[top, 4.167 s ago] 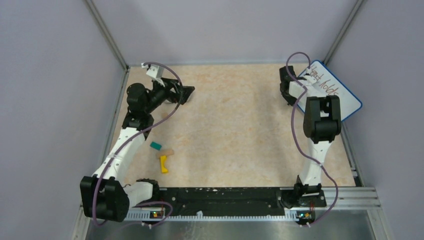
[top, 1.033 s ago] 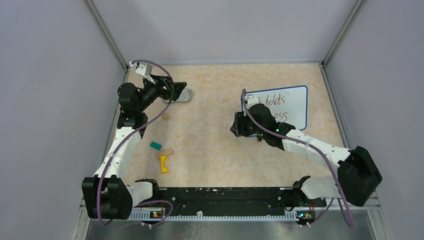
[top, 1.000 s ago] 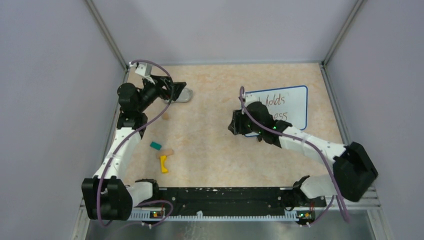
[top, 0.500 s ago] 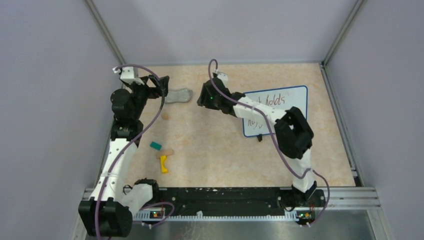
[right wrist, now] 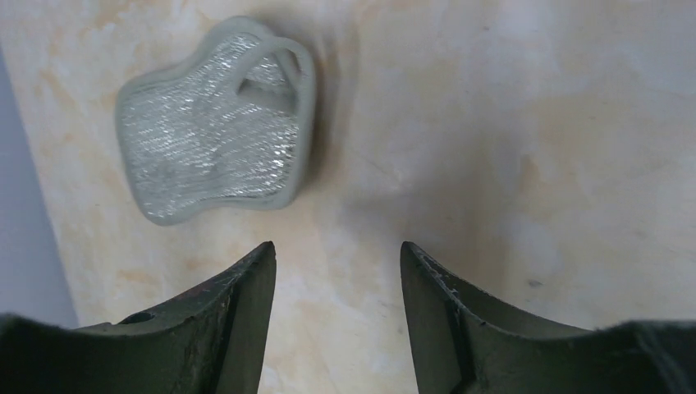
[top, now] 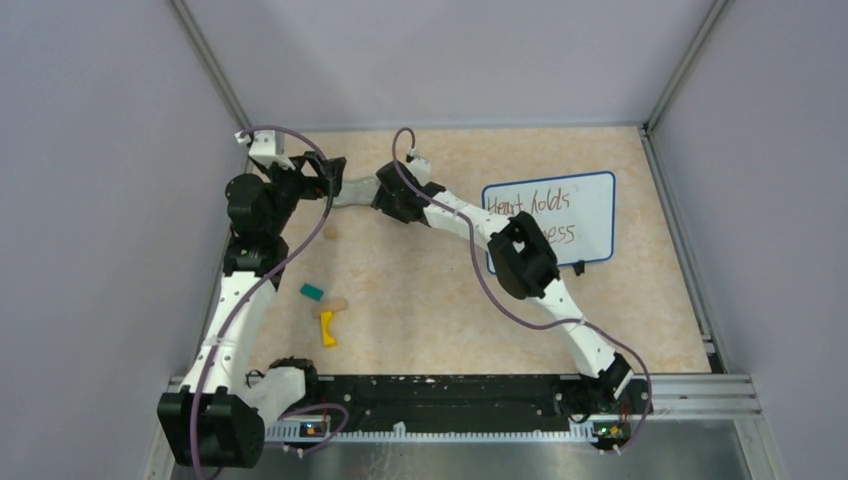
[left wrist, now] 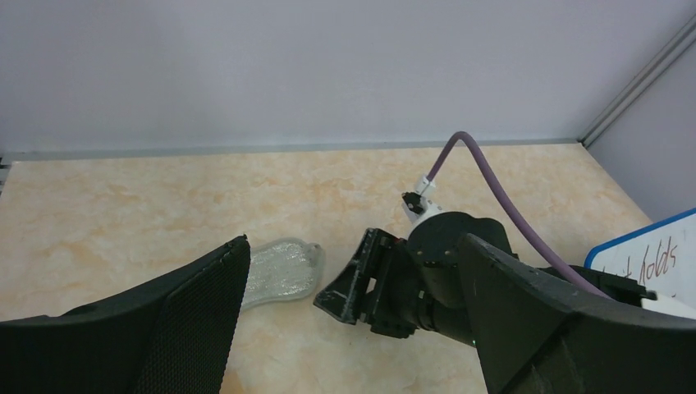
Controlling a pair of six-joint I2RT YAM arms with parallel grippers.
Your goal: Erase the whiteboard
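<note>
The whiteboard (top: 560, 215) lies flat at the far right, blue-edged, with dark handwriting on it; its corner shows in the left wrist view (left wrist: 652, 256). A grey, glittery eraser pad (top: 353, 192) lies on the table at the far left. It also shows in the left wrist view (left wrist: 279, 271) and the right wrist view (right wrist: 217, 156). My left gripper (top: 328, 172) is open and empty just left of the pad (left wrist: 353, 246). My right gripper (top: 385, 196) is open and empty just right of the pad (right wrist: 336, 250), not touching it.
A teal block (top: 312, 292), a tan piece (top: 339, 303) and a yellow piece (top: 327, 328) lie at the near left. A small tan bit (top: 329, 232) lies below the pad. A small black item (top: 579, 267) sits by the whiteboard's near edge. Walls enclose the table.
The whiteboard went from leaning in the right corner to lying flat. My right arm swung left from it to the pad. My left gripper drew back off the pad.
</note>
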